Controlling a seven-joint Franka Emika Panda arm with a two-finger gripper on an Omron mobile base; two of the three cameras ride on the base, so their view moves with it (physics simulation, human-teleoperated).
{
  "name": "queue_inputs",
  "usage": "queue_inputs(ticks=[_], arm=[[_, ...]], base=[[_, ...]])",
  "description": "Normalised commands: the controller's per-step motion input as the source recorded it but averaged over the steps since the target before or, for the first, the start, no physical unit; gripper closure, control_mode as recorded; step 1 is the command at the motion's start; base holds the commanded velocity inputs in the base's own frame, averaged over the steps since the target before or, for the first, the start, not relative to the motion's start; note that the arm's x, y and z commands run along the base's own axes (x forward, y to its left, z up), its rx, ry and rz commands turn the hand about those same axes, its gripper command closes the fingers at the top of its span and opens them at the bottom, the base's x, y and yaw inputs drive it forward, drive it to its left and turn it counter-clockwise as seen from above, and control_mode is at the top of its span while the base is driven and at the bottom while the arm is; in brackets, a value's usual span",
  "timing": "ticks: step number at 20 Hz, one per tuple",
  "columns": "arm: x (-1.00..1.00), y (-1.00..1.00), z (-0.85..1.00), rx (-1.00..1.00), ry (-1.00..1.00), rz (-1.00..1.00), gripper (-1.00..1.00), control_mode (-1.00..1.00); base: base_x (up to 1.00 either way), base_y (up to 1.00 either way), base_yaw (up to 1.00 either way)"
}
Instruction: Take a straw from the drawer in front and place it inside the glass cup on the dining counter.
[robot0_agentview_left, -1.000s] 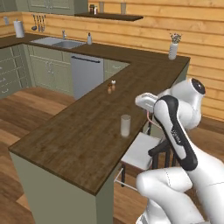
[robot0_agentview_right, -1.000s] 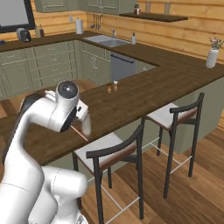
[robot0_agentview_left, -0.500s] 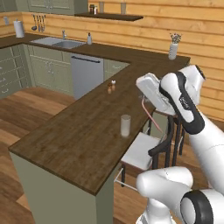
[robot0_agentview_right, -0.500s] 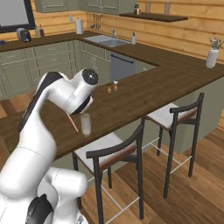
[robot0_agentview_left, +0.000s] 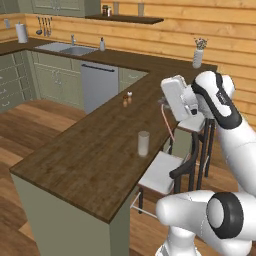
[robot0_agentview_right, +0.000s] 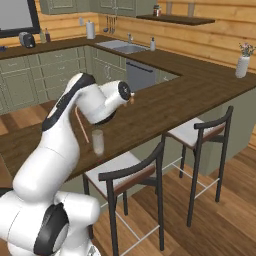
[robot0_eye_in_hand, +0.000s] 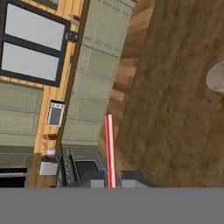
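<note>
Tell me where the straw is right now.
The straw is pinched in the shut gripper, held above the dining counter; in the left base view it hangs to the right of the glass cup, not yet in it.

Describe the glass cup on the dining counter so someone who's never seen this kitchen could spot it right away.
Find the long dark-brown plank dining counter with two stools along its side. The glass cup stands upright near that stool-side edge, by the nearer stool. It is a plain, translucent whitish tumbler with no handle, taller than the two tiny shakers further along and far from the white flower vase at the far end.
</note>
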Motion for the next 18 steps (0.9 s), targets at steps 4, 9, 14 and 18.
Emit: queue_inputs(ticks=[4,9,14,18], arm=[[0.20,-0.03,-0.08,0.34,-0.29,0.02,1.00,-1.00],[0.42,0.00,0.14,0.29,-0.05,0.00,1.00,-1.00],[0.47,-0.05,0.19,0.22,0.02,0.01,1.00,-1.00],[0.45,-0.13,0.03,0.12,0.19,0.04,1.00,-1.00]], base=[[0.00,0.00,0.00],[0.00,0.00,0.00],[0.00,0.00,0.00],[0.00,0.00,0.00]])
